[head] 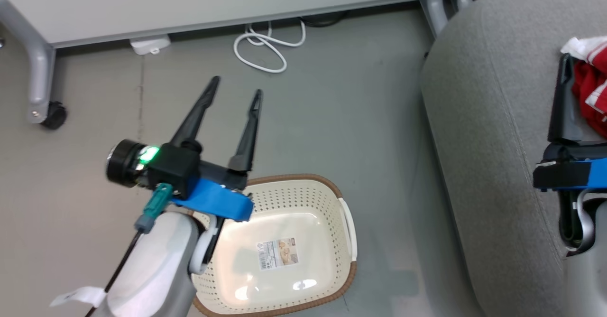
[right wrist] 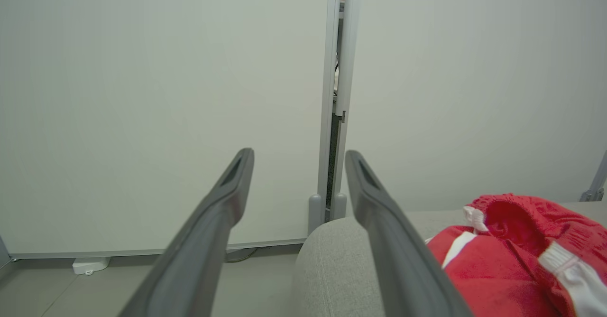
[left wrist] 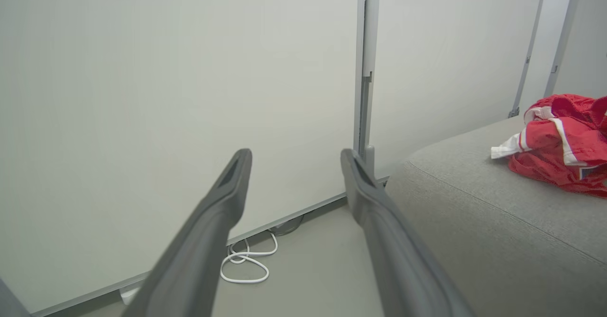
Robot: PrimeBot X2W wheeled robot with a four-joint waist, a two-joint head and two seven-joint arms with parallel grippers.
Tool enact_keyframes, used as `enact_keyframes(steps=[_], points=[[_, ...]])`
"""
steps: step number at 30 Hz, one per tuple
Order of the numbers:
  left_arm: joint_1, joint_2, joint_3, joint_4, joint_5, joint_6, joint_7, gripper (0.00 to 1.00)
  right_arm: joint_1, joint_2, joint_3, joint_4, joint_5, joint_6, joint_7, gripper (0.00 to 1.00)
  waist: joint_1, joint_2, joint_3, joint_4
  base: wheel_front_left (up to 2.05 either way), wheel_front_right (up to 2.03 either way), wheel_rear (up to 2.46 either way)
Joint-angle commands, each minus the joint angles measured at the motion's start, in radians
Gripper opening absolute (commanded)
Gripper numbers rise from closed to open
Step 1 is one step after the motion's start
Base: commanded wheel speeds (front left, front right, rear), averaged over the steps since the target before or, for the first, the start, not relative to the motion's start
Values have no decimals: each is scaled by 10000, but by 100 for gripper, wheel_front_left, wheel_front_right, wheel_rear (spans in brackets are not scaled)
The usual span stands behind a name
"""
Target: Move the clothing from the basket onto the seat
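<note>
Clothing bunched on the seat at right, partly cut off, basket on the floor at left, left gripper above its far-left rim, right gripper beside the clothing, both splayed, grasping nothing

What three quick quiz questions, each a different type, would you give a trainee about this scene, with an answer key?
1. Fill in: the left gripper hangs above the floor with its jaws ____.
2. True or false: the basket holds the clothing.
3. Where does the clothing lie? A: on the floor. B: on the seat. C: in the basket.
Key: 1 open; 2 false, the basket has just a label inside; 3 B.
</note>
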Motion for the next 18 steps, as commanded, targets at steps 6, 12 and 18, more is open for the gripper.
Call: enact_keyframes(steps=[6,12,18], points=[[698,-78,1174,-244,186,43,-45,100,336,135,530,-133,61,2,-30,100,1,0,-568,563,0,0,0],[1281,-256,2117,-270,377,-84,-36,100,690,289,844,-286,47,2,-30,100,1,0,-945,866,0,0,0],[1792,-442,2697,-308,665,-306,-36,100,1208,464,959,-466,-43,2,-30,100,1,0,-1259,1100,0,0,0]])
